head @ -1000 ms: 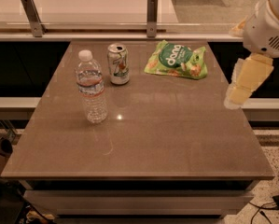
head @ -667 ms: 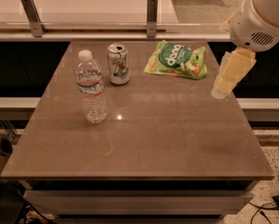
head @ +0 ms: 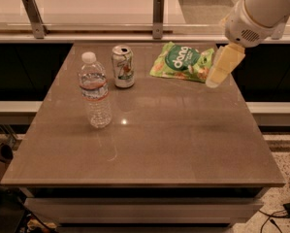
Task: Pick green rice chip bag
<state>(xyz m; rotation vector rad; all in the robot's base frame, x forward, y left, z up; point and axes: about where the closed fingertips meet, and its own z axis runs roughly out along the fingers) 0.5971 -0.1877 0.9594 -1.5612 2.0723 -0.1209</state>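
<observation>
The green rice chip bag (head: 182, 62) is lying flat near the table's (head: 183, 144) far edge, just right of the soda can (head: 122, 66). The claw (head: 223, 66) is hovering at the bag's right end, probably lining up a grasp; whether it is spread or pressed together I cannot tell. The bag's right side is offering open room.

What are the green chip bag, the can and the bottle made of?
Green rice chip bag: probably thin plastic film, crinkly and shiny. Soda can: likely metal, silvery rim on top. Water bottle: clear plastic, see-through with ridges, white cap. The gripper hovers by the bag's right edge.
</observation>
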